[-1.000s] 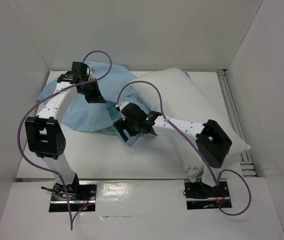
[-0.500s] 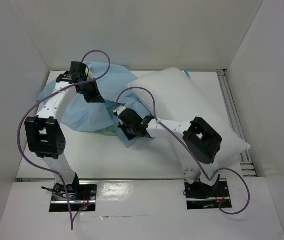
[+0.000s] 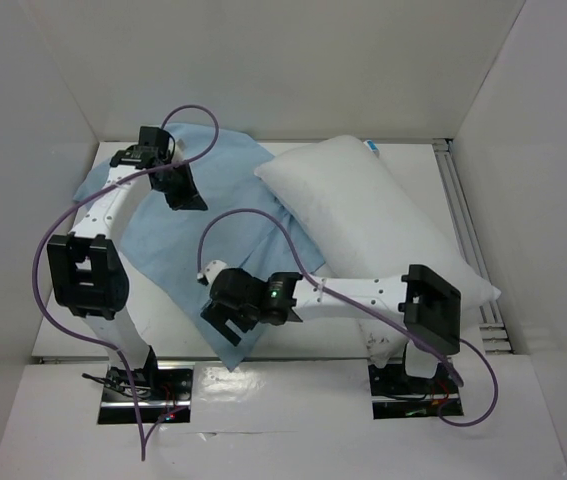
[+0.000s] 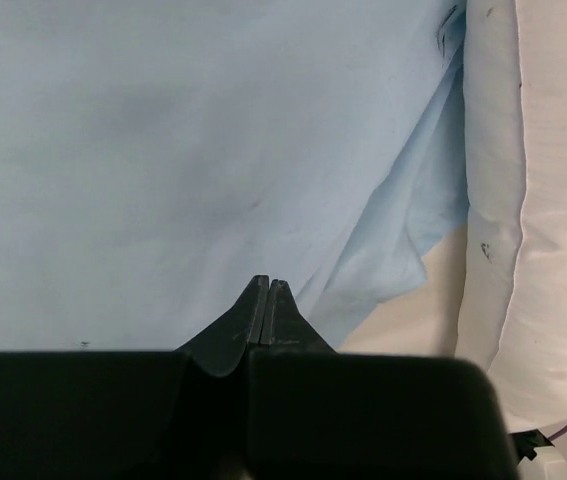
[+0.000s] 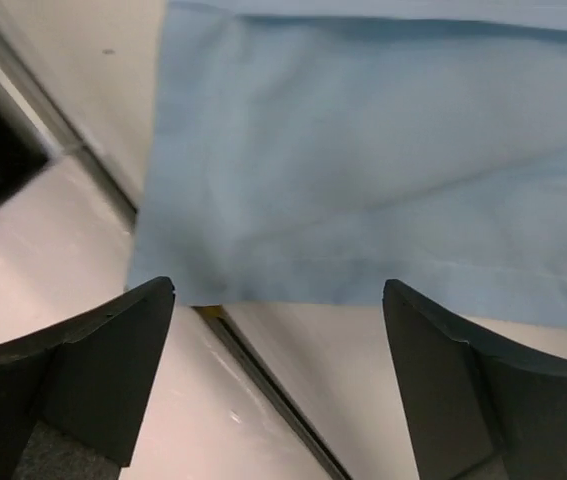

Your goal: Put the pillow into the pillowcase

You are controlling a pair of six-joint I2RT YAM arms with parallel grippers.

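Thin light-blue fabric pillowcase [image 3: 178,250] lies spread against the plump white rectangular pillow [image 3: 363,210]; left claw [image 4: 266,292] is pressed shut, right claw [image 5: 278,288] gapes wide above the pillowcase's near edge.

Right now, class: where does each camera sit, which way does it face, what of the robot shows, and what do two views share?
Top external: above and behind the bases, facing down on the table; left arm, right arm, pillow, pillowcase.
Left wrist: on the left arm, facing along its shut left end effector, above the pillowcase; pillow at right.
Right wrist: on the right arm, facing down past its open right end effector at the pillowcase's corner.
Shared: both wrist views show the pillowcase.
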